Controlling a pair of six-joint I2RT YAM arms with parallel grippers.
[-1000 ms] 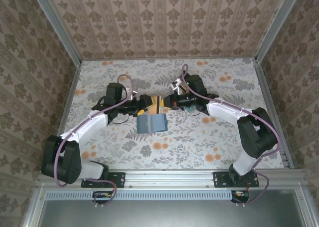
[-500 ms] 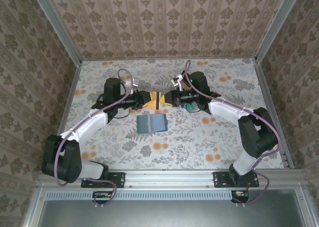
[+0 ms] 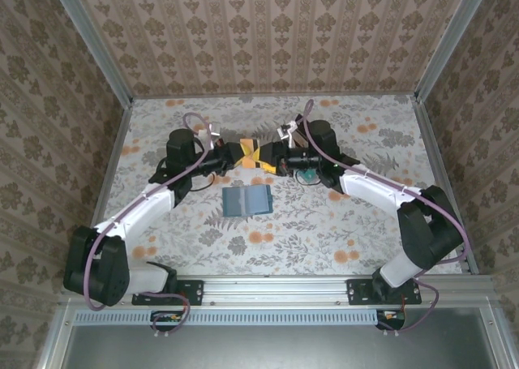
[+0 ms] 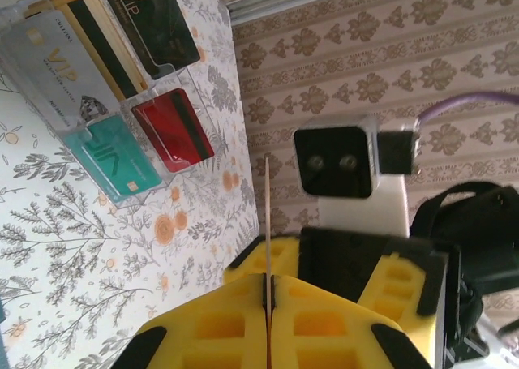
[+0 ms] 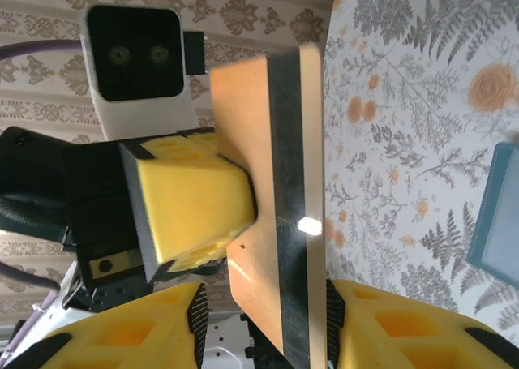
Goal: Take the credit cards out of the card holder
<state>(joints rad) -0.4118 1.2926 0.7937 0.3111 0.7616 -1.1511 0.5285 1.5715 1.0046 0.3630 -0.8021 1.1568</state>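
Orange card [image 5: 247,101] pinched in left fingers [image 4: 288,304], card holder [image 3: 246,199] lying flat nearby.

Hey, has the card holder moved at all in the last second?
No. The card holder lies in the same spot, just beyond the orange flowers printed on the table.

Robot test booth, wallpapered walls [image 3: 268,28], aluminium frame rails [image 3: 276,289], floral tabletop [image 3: 324,223]

L gripper [image 4: 268,288] has now shut on the orange card [image 5: 280,182]. R gripper [image 5: 266,302] has loosened, jaws apart. Both have moved further from the arm bases.
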